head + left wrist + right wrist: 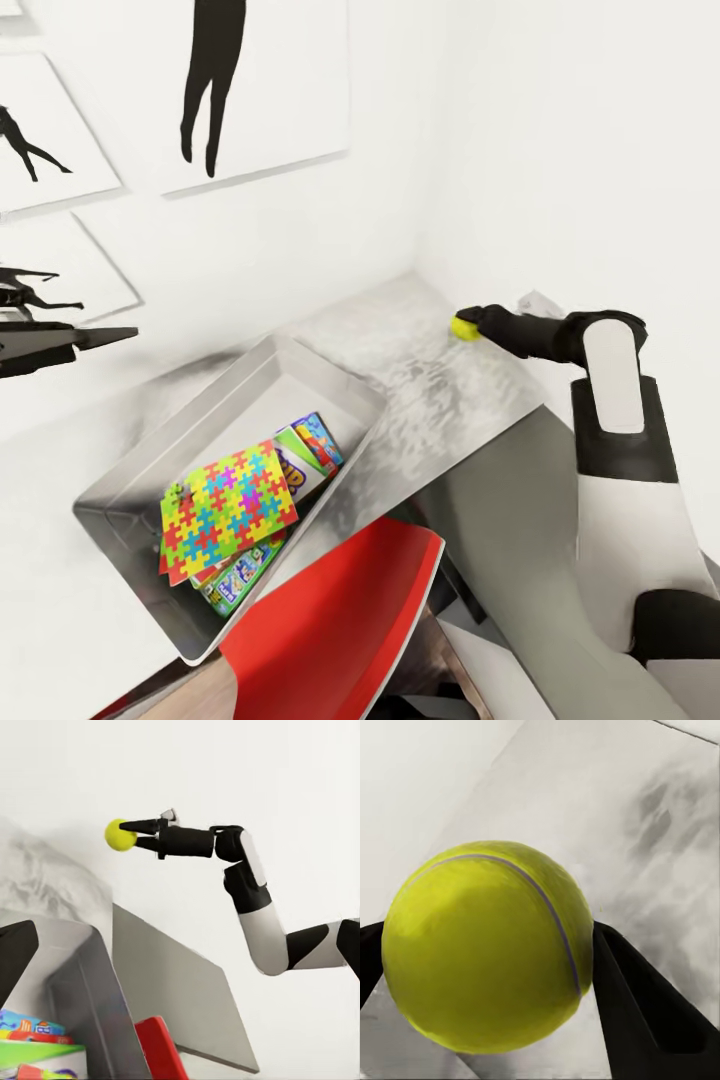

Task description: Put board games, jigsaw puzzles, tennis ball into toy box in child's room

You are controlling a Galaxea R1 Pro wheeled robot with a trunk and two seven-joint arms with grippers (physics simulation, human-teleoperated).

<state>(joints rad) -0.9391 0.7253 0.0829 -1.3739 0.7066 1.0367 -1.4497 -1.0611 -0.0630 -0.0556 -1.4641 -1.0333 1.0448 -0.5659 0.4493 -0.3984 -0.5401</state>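
Observation:
A yellow-green tennis ball [463,327] sits between the black fingers of my right gripper [474,320], over the far right corner of the grey table [440,400] by the wall. In the right wrist view the ball [487,945] is pinched, with one finger [641,1009] against its side. The left wrist view has the ball [118,835] held slightly above the table. The metal toy box [330,365] holds a colourful jigsaw puzzle [228,508] and board games [318,440]. My left gripper [95,340] hovers open at the left, above the box's far side.
A red chair [340,620] stands against the table's near edge, just below the toy box. White walls close in the table at the back and right, with silhouette pictures [250,80] hanging on the back wall.

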